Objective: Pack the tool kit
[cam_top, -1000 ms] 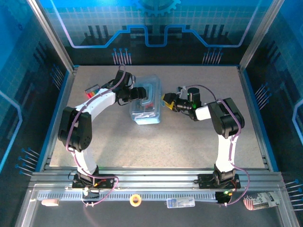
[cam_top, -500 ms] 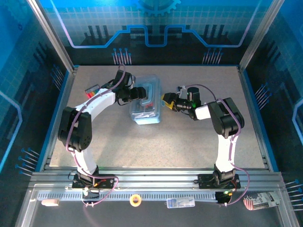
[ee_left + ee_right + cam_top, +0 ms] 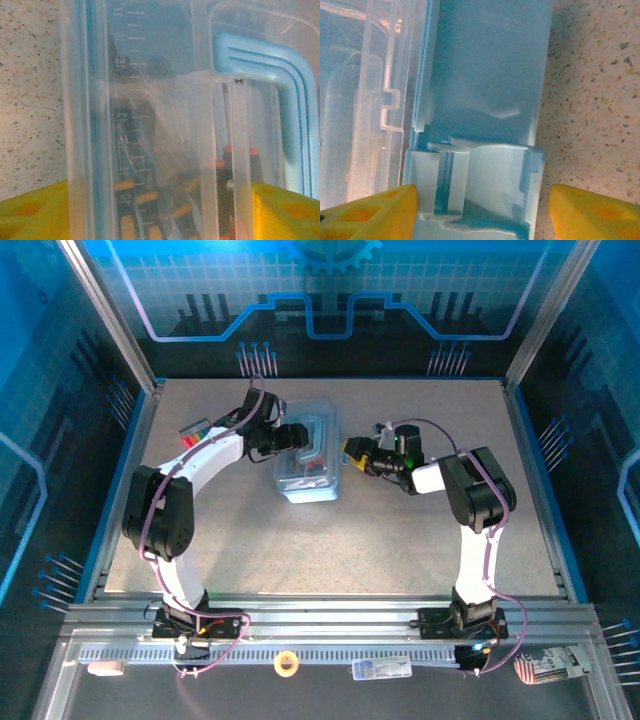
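Box and hands sit very close together, and that is what matters most. The clear tool box (image 3: 308,468) lies in the middle of the table (image 3: 400,540). Its long way runs from the near side toward the far wall. The left gripper (image 3: 288,436) is at the box's left side and the right gripper (image 3: 350,452) is at its right side, so the two face each other across the short way of the box.

From the right wrist, the blue latch (image 3: 480,185) on the side of the box sits between the two yellow fingers (image 3: 370,212). The jaws stand wide apart. One finger is right at the edge of the latch and the other is just beside it. The right arm is the one nearer the latch, so I think pushing it shut is its job.

From the left wrist, the jaws stand wide too, with the box between them. The blue handle (image 3: 270,75) is just ahead, and tools (image 3: 150,200) lie under the clear lid. I cannot tell if the left fingers touch the plastic. I think this arm is there to keep the box from sliding away when the latch gets pushed.

Some small coloured things (image 3: 194,430) lie on the table to the left, well apart from the box.
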`<move>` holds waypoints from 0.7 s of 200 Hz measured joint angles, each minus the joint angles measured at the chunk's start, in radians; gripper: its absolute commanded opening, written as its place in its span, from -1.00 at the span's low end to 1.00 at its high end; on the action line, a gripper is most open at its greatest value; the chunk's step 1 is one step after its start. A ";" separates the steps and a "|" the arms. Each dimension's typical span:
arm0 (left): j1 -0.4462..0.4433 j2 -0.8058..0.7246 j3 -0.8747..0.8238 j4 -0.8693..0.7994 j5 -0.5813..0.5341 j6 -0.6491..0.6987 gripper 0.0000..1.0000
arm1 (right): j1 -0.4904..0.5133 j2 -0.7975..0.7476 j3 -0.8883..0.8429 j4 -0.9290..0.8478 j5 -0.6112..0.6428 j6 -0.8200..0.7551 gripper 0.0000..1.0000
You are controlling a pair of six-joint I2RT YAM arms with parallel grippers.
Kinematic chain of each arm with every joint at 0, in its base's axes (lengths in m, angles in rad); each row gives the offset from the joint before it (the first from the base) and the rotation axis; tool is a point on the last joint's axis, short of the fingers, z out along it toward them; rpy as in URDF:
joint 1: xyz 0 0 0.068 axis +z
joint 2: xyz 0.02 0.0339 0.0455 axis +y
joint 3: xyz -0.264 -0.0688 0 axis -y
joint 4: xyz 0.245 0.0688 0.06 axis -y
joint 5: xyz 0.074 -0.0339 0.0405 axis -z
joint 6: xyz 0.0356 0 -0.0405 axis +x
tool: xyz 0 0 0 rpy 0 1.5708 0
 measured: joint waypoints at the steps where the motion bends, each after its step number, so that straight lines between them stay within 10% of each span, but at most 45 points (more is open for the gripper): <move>1: 0.000 0.000 0.000 0.000 0.000 0.000 0.34 | 0.000 -0.001 -0.001 0.000 0.000 0.000 0.40; 140: 0.003 -0.001 -0.005 0.000 -0.003 0.000 0.33 | 0.000 0.085 -0.021 0.256 -0.077 0.197 0.48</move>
